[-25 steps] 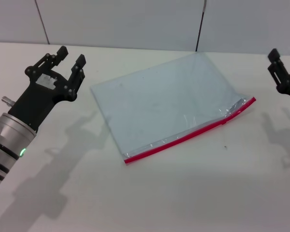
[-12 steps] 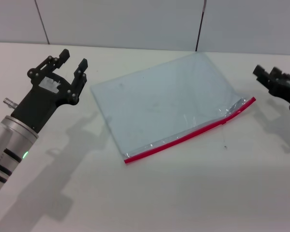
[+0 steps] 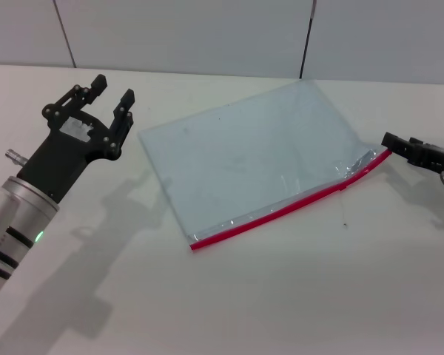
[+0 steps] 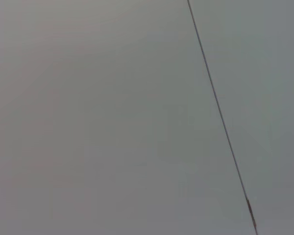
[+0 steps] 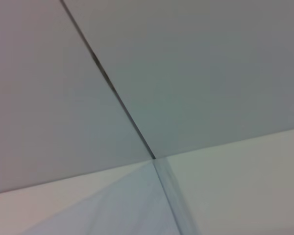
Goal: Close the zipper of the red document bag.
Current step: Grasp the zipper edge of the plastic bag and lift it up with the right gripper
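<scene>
The red document bag (image 3: pixel 251 159) lies flat in the middle of the white table, a translucent pale blue pouch. Its zipper (image 3: pixel 281 211) is the red strip along the near long edge, running from the near left corner up to the right corner. My right gripper (image 3: pixel 388 140) hovers low just beside the zipper's right end, pointing at it, with nothing seen in it. My left gripper (image 3: pixel 113 89) is held above the table to the left of the bag, open and empty. In the right wrist view, the bag's far corner (image 5: pixel 127 205) shows below the wall seam.
A grey panelled wall (image 3: pixel 207 37) with dark vertical seams rises behind the table (image 3: pixel 281 296). The left wrist view shows only that wall and one seam (image 4: pixel 220 122).
My right gripper has dropped and moved left toward the zipper's right end, turning flatter. The left gripper shifted slightly toward the bag early on, then held still. The bag has not moved.
</scene>
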